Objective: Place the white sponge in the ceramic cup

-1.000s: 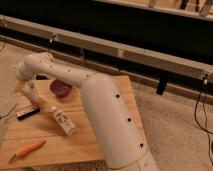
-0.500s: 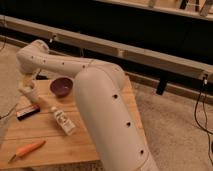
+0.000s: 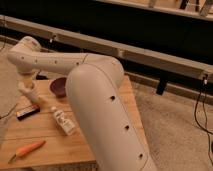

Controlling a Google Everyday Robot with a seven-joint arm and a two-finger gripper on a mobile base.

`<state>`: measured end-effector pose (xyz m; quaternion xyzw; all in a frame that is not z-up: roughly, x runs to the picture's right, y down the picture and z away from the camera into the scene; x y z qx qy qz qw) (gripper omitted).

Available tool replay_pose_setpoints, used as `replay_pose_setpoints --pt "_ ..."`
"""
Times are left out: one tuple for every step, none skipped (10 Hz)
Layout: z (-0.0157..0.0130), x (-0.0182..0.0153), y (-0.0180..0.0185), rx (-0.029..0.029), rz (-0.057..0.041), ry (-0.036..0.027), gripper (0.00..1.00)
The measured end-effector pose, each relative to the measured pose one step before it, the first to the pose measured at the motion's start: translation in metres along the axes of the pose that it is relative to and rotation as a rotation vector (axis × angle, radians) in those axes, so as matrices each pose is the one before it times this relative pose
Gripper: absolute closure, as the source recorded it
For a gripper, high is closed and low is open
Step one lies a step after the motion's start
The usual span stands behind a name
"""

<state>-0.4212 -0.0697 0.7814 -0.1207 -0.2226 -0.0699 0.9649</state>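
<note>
Camera view has the gripper (image 3: 27, 85) hanging down off the wrist at the far left of the frame, over the left edge of the wooden table (image 3: 100, 145), just left of the maroon bowl (image 3: 59, 86) and just above the black-and-red bar (image 3: 27, 111). Honestly can't tell if it's wide, narrow or holding something; the end of it just blends into a pale lump (image 3: 28, 95) right underneath. That lump might be the ceramic cup, or the white sponge, or both stacked. I can't separate them, and I don't see either one anywhere else on the table. So my guess on progress: it's not lowering the sponge, the gripper is well above the table, but nothing here confirms the sponge is actually inside. I'd call only the retreat still to do. Compared with half a second back, the wrist has slid a bit further toward the left edge and the forearm sits flatter across the top of the frame. The bowl, bar, bottle (image 3: 62, 121) and carrot (image 3: 27, 149) haven't budged.
</note>
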Motion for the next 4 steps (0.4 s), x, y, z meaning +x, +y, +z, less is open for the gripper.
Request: replay_pose_setpoints --pt "0.00002 0.00079 0.00042 -0.00079 0.00009 0.00535 0.2" --pt "-0.0002 0.00109 -0.00051 0.0008 0.00078 0.00107 0.2" --pt "0.00019 -0.00014 0.0002 -0.00036 -0.0003 -0.00008 0.2" --pt "-0.00011 -0.00046 -0.00006 0.00021 -0.00026 -0.00056 0.2"
